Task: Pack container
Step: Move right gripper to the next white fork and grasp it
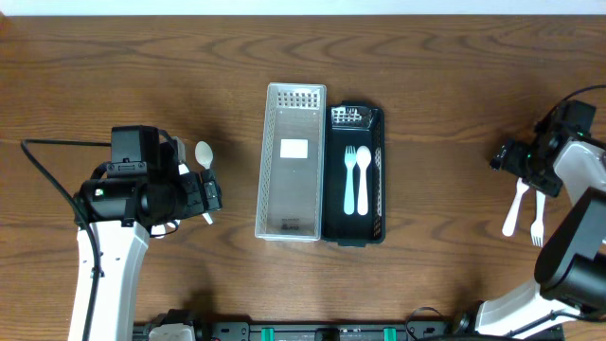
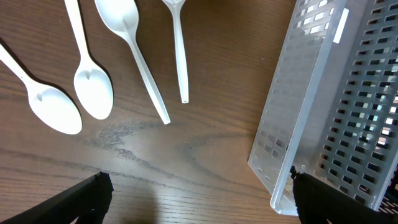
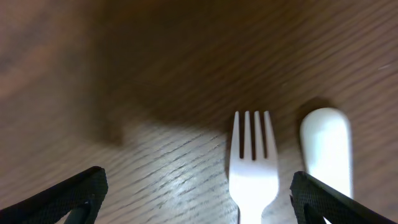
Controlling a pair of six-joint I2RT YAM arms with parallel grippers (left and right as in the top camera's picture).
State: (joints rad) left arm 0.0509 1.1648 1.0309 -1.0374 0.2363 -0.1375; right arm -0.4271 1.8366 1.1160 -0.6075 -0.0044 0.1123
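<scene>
The clear perforated container (image 1: pixel 292 161) lies at the middle of the wooden worktop (image 1: pixel 426 76), long side touching a black container (image 1: pixel 377 180) on its right. Two pale utensils (image 1: pixel 349 189) lie side by side in the black one.

The left tool (image 2: pixel 199 202) hangs above bare wood with its jaws wide apart and nothing between them. Four white utensils (image 2: pixel 93 90) lie just ahead of it, and the clear container's corner is to its right.

Far to the right, the right tool (image 3: pixel 199 199) is likewise spread and empty above a white fork (image 3: pixel 252 168). Just beside the fork lies a blurred white piece (image 3: pixel 326 149), probably a spoon.
</scene>
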